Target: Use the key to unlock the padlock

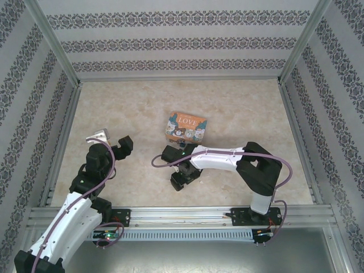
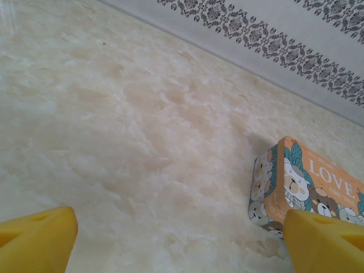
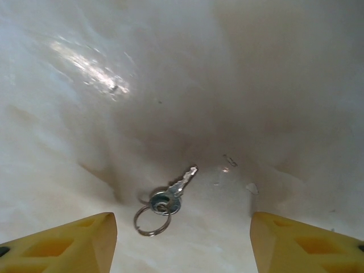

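Note:
A small silver key (image 3: 177, 185) on a wire ring (image 3: 150, 219) lies flat on the pale marble-look table. My right gripper (image 3: 182, 219) hangs over it, open, and the key rests loose between the two yellow fingertips, nearer the left one. From above, the right gripper (image 1: 176, 168) points down just in front of the box. My left gripper (image 1: 111, 138) hovers to the left, open and holding nothing. In the left wrist view its yellow fingers (image 2: 40, 239) frame bare table. I cannot make out the padlock; it is too small to tell against the box's near side.
An orange "LOVE" box (image 1: 186, 126) with cartoon animals stands mid-table; it also sits at the right of the left wrist view as the box (image 2: 310, 185). Patterned walls (image 1: 170, 42) and an aluminium frame (image 1: 187, 213) enclose the table. Bare surface lies left of and behind the box.

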Controlling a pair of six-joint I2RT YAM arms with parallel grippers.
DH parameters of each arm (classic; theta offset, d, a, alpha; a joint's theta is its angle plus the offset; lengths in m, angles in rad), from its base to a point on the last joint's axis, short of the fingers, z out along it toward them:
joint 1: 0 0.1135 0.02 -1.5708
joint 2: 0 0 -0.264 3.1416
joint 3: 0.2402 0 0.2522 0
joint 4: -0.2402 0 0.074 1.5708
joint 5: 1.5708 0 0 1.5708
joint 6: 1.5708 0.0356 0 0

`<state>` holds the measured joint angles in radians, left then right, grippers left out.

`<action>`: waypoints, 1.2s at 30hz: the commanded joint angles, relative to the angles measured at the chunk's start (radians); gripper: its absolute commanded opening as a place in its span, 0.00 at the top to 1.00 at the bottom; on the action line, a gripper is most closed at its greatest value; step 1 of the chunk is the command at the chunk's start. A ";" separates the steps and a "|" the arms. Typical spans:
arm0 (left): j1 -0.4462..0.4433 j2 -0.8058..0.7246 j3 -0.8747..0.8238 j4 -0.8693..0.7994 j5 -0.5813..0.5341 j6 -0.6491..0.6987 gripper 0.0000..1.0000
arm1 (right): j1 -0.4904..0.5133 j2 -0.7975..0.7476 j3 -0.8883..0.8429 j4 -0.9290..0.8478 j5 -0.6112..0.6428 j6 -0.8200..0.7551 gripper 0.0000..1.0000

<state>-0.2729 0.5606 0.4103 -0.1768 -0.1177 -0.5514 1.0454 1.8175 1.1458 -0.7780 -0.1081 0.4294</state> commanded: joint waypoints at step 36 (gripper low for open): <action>0.009 0.126 0.081 0.032 -0.044 0.080 0.04 | -0.047 -0.140 -0.061 -0.025 0.016 -0.002 0.49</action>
<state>-0.2729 0.6964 0.4644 -0.1646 -0.1402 -0.4969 0.9985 1.6798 1.0870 -0.8150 -0.0715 0.4194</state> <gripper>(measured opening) 0.958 0.511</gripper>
